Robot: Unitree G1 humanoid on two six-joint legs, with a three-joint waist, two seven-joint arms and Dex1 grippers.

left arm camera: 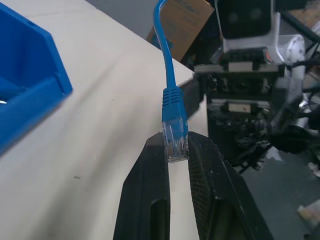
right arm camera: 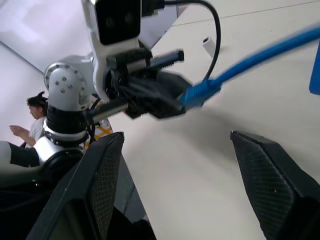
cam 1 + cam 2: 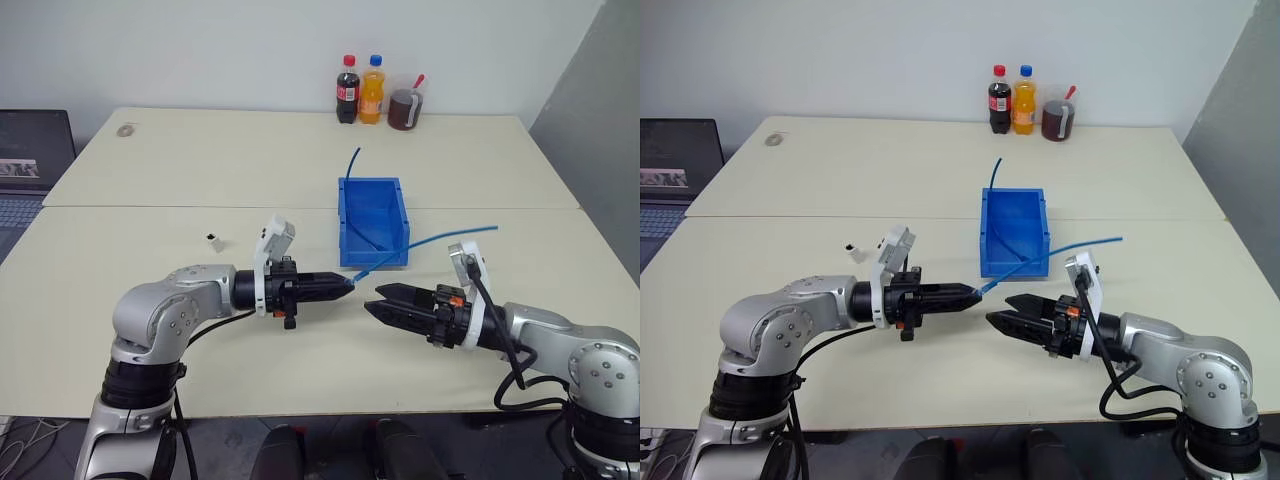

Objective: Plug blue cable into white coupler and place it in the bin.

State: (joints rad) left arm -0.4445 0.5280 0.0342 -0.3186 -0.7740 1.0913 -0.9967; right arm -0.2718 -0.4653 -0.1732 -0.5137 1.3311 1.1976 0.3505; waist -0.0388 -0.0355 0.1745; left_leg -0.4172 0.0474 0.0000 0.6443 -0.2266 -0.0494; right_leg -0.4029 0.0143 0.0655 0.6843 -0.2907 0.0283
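My left gripper (image 3: 350,285) is shut on the clear plug of the blue cable (image 3: 430,240) and points right, raised above the table. The wrist view shows the plug (image 1: 175,142) pinched between the fingertips, with the cable rising away from it. The cable trails right, past the front corner of the bin (image 3: 345,220), to its free end. My right gripper (image 3: 372,299) faces the left one closely, open and empty; its fingers (image 2: 100,175) stand wide apart. The white coupler (image 3: 214,241) stands on the table behind the left arm, apart from both grippers.
A second thin blue cable (image 3: 354,160) lies in the bin and pokes out over its back wall. A cola bottle (image 3: 347,90), an orange bottle (image 3: 372,90) and a dark jar (image 3: 405,108) stand at the far edge. A laptop (image 3: 30,160) sits left; a person (image 2: 35,120) is beyond the table.
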